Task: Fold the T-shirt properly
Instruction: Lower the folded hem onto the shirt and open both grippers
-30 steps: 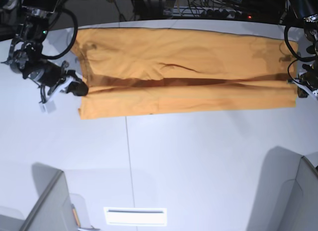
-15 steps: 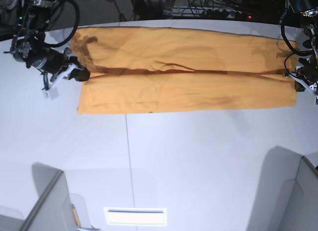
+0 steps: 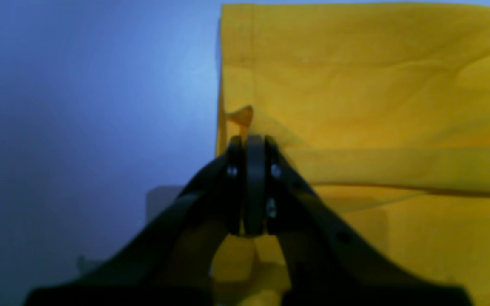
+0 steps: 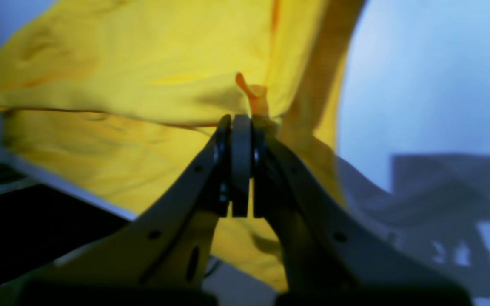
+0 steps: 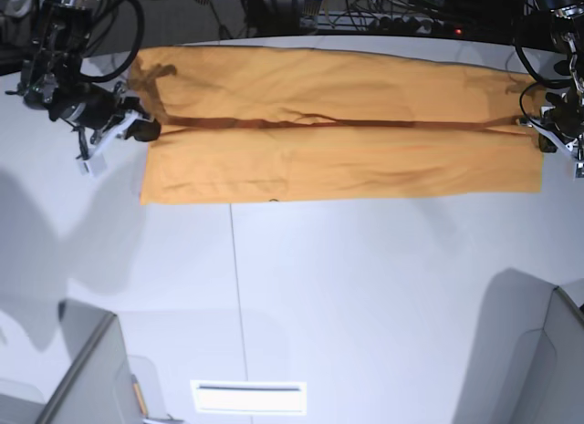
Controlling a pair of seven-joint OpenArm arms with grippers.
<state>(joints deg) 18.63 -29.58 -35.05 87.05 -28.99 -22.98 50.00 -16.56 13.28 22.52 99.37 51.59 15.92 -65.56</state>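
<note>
both sets of fingers (image 3: 249,140) (image 4: 240,119) pinch the t-shirt (image 5: 338,137); folded edge now carried further back over desk (image 5: 347,296), lengthwise fold nearly laid.

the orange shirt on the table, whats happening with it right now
A two-armed robot is folding the T-shirt. It lies stretched out long across the white table, with a dark crease running along its length. The left hand is shut on one end of the cloth, the right hand on the other, both pinching at that crease line. The fold is not finished.
</note>
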